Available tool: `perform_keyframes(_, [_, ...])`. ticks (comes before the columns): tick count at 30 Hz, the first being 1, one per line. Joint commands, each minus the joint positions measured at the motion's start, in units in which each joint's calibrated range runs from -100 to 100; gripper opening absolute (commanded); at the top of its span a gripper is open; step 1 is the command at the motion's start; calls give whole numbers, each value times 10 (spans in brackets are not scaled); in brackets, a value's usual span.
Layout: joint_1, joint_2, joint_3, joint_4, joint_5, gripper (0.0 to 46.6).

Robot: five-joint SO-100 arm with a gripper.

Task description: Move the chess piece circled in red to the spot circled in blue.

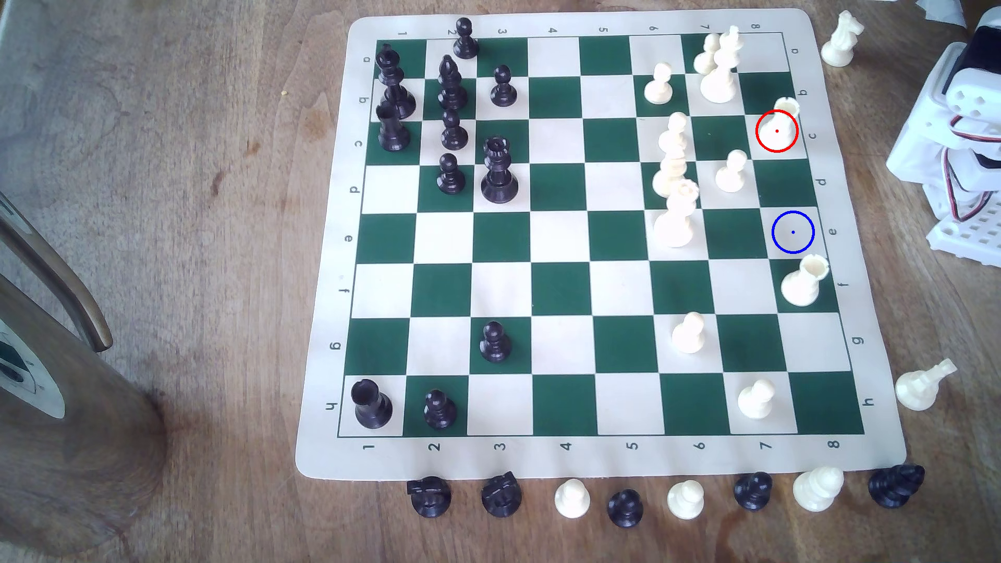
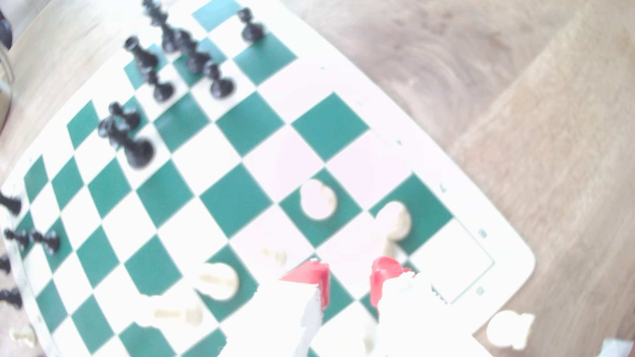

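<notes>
The cream-white rook [image 1: 780,120] with a notched top stands inside the red ring on a cream square in the board's rightmost column, in the exterior view. Two squares nearer the camera in the same column lies the bare cream square [image 1: 793,232] marked with a blue ring and dot. A second, matching rook [image 1: 804,282] stands on the square just below that ring. In the blurred, overexposed wrist view my gripper [image 2: 348,274] hovers above the board's corner region, open, its red fingertips [image 2: 311,276] apart with nothing between them. The white arm body [image 1: 969,124] sits off the board at the exterior view's right.
A cream queen [image 1: 674,219] and pawns [image 1: 731,172] stand one or two columns left of the rook. Black pieces [image 1: 498,170] crowd the board's left side. Captured pieces line the mat's near edge [image 1: 625,506]; a cream knight [image 1: 839,40] stands off the far right corner.
</notes>
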Motion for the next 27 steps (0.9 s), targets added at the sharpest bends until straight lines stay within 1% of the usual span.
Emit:
perform_keyframes(1, [-55,75,-92,74,-45,72])
perform_keyframes(2, [-69,94,-90,82,-52,75])
perform_keyframes(4, [-69,107,-78,77,-52,81])
perform_keyframes(9, [-70,169,-38,66,-48,78])
perform_keyframes(10, [-70,173,-25,60,-48,84])
perform_keyframes(11, [-69,186,-2,53,-46,99])
perform_keyframes(15, [-58,198,51,23,-37,102])
perform_keyframes(20, [-65,195,105,-24,-39,102])
perform_keyframes(27, [-62,193,119,-45,-35,114])
